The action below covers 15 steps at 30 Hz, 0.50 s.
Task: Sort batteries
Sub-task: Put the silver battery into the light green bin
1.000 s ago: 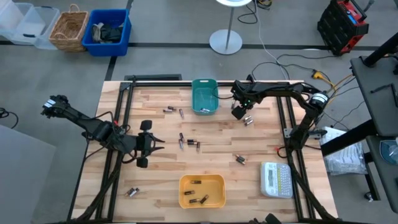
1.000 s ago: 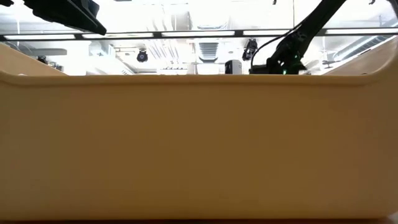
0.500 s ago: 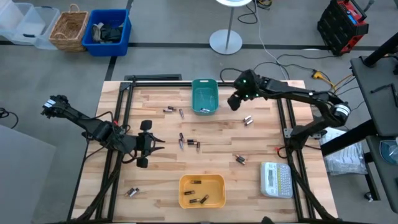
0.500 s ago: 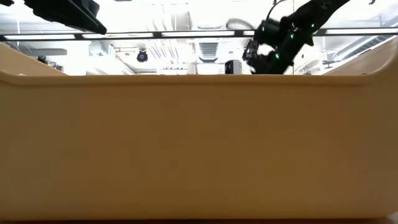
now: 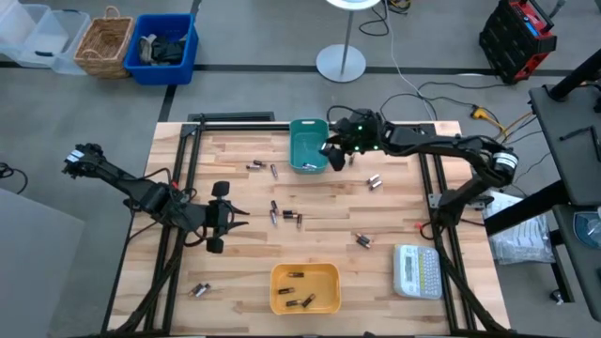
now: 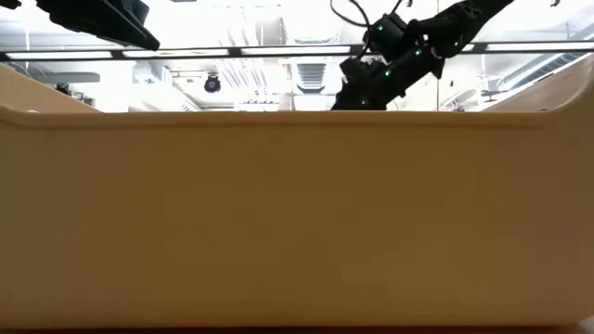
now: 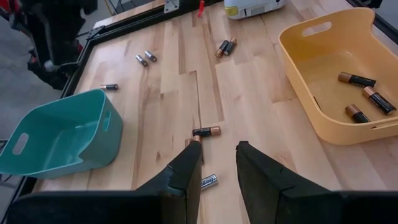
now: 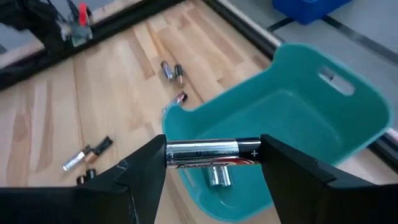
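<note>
The job looks partly done. The yellow plastic bin (image 5: 304, 287) has a few batteries; many small batteries (image 5: 285, 216) lie on the wooden desk (image 5: 244, 253). The right gripper (image 8: 211, 163) holds a silver battery (image 8: 211, 152) over the teal plastic bin (image 8: 292, 124), two inside. The left gripper (image 7: 211, 165) waits low, fingers narrow.
</note>
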### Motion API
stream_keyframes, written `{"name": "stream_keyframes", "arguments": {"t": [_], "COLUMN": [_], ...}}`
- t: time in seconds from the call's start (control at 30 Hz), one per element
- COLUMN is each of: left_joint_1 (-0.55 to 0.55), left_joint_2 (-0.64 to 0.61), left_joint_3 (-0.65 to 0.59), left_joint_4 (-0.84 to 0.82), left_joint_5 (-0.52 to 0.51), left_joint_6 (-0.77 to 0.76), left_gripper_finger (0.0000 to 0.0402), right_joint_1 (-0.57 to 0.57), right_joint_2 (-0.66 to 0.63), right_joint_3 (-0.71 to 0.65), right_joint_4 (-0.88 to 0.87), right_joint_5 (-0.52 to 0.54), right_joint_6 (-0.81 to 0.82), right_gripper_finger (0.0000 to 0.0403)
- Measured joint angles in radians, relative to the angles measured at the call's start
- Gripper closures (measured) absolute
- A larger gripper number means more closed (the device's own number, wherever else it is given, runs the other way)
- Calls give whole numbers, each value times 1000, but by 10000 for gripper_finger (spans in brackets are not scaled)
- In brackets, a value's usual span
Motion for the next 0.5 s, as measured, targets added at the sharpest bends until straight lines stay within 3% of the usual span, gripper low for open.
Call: {"name": "stream_keyframes", "arguments": {"t": [0.5], "left_joint_1": [0], "left_joint_2": [0], "left_joint_3": [0], "left_joint_4": [-1], "left_joint_5": [0], "left_joint_6": [0], "left_gripper_finger": [320], "right_joint_1": [12], "right_joint_2": [158], "right_joint_3": [84], "right_joint_4": [-6], "right_joint_5": [0], "right_joint_6": [1], "right_gripper_finger": [156]}}
